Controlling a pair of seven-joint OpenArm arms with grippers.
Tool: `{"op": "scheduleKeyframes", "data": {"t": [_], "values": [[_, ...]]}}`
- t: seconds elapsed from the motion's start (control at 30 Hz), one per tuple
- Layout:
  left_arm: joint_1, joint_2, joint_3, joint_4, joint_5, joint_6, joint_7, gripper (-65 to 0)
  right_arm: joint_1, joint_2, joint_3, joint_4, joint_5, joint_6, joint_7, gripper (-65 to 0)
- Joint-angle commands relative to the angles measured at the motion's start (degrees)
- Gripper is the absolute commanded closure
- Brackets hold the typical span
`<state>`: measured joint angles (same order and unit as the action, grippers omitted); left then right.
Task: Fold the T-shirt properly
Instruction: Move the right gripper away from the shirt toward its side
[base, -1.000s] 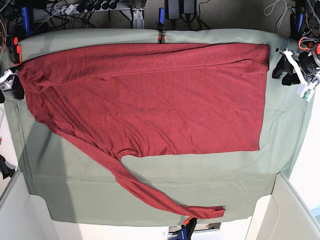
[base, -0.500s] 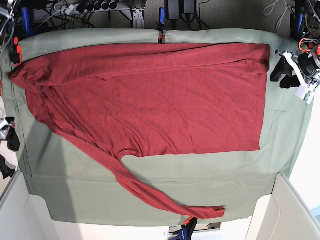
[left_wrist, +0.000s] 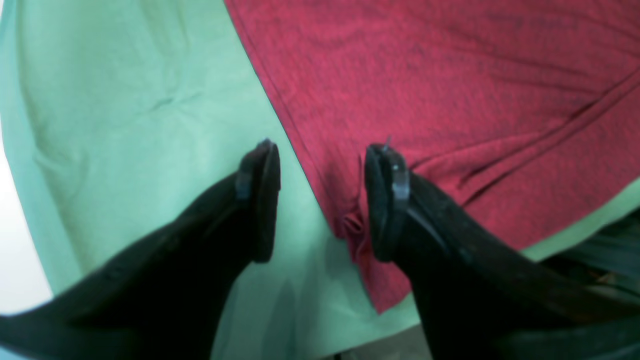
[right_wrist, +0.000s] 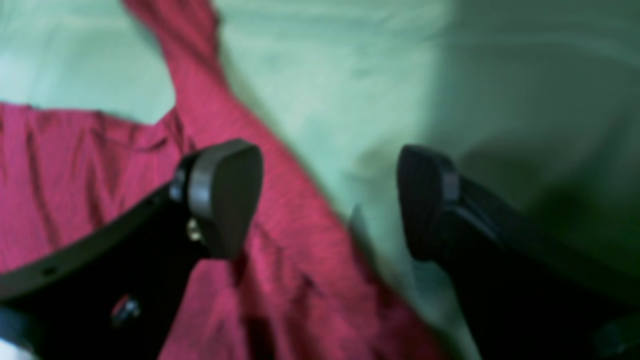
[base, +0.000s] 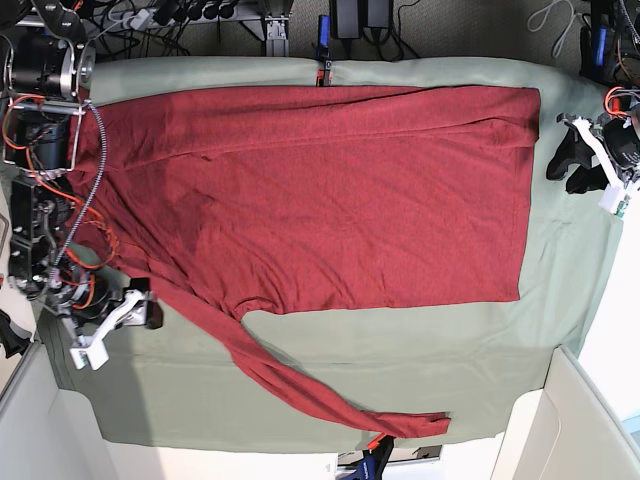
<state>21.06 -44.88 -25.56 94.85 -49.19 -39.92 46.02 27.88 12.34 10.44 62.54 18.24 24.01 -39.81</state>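
Observation:
The dark red T-shirt (base: 320, 200) lies spread flat on the pale green table cloth (base: 420, 360). One long sleeve (base: 300, 385) trails toward the front edge. My left gripper (base: 572, 162) hovers just off the shirt's right hem, open. In the left wrist view its fingers (left_wrist: 260, 200) straddle the hem corner of the T-shirt (left_wrist: 450, 75) without pinching it. My right gripper (base: 138, 308) is over the shirt's lower left edge, wide open. In the right wrist view the right gripper (right_wrist: 325, 200) hangs above the T-shirt (right_wrist: 50, 165) and bare cloth (right_wrist: 350, 75).
The right arm (base: 45, 150) with its cables stretches along the table's left side, covering the shirt's left edge. A clamp (base: 323, 70) holds the cloth at the back and another clamp (base: 375, 458) at the front. White bins (base: 575, 420) stand at the front corners.
The right arm has swung in from the left border and down to the shirt's lower left edge. The bunched left shoulder area is now mostly hidden behind the right arm. The left gripper has barely shifted.

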Motion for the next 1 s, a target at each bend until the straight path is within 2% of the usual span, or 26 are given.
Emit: {"op": "scheduleKeyframes", "data": {"t": [0.0,0.17,0.37,0.57,0.7,0.77,0.9,0.93,0.97], "values": [[-0.5,-1.3,-0.7,0.7,-0.8,-0.1,-1.0,-30.4,1.6,0.0,-0.3,0.1,0.1,0.1,1.5,-44.9],[-0.4,-1.3,-0.7,0.7,-0.8,-0.1,-1.0,-30.4,1.1,-1.7,-1.9,-1.0,-1.6,0.1,1.4,-44.9],[-0.4,-1.3,-0.7,0.7,-0.8,-0.1,-1.0,-30.4,0.9,-1.7,-1.9,-0.9,-1.5,0.2,0.2,-44.7],[-0.4,-1.3,-0.7,0.7,-0.8,-0.1,-1.0,-30.4,0.8,-1.4,-1.9,-0.9,-1.6,0.2,-3.5,-44.7],[-0.4,-1.3,-0.7,0.7,-0.8,-0.1,-1.0,-30.4,0.8,-0.6,-1.9,-0.9,-1.6,0.2,-3.6,-43.7],[-0.4,-1.3,-0.7,0.7,-0.8,-0.1,-1.0,-30.4,0.8,-0.5,-1.9,-0.9,-1.6,0.2,-3.9,-36.5],[-0.4,-1.3,-0.7,0.7,-0.8,-0.1,-1.0,-30.4,0.8,-0.6,-1.9,-0.9,-1.5,0.2,-5.2,-5.5],[-0.4,-1.3,-0.7,0.7,-0.8,-0.1,-1.0,-30.4,0.8,-0.6,-1.9,-0.9,-1.5,0.4,-5.4,0.0],[-0.5,-1.3,-0.7,0.7,-0.8,-0.1,-1.0,-30.4,0.8,-0.6,-1.9,-0.9,-1.5,1.0,-5.8,0.0]]}}
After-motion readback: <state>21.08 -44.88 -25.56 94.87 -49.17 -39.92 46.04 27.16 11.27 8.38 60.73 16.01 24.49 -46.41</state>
